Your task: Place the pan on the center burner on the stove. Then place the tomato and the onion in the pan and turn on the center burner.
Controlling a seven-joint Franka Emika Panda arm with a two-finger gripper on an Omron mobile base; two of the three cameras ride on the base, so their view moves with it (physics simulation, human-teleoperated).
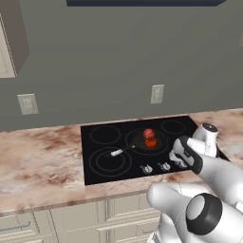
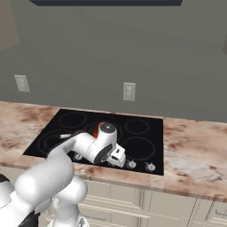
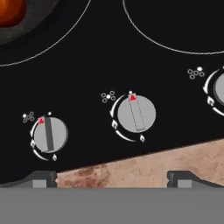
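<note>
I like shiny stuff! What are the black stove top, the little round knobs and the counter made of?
The stove looks like smooth black glass: flat, glossy, with thin painted rings. The knobs look like brushed silver metal, plain grey with a raised bar, though they could be plastic. The counter looks like polished stone, maybe marble or granite, with its blotchy pink-brown pattern.

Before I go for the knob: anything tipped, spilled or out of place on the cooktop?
Nothing stands out. The pan sits flat on the stove's center burner with the tomato and onion inside; the visible knobs look upright.
</note>
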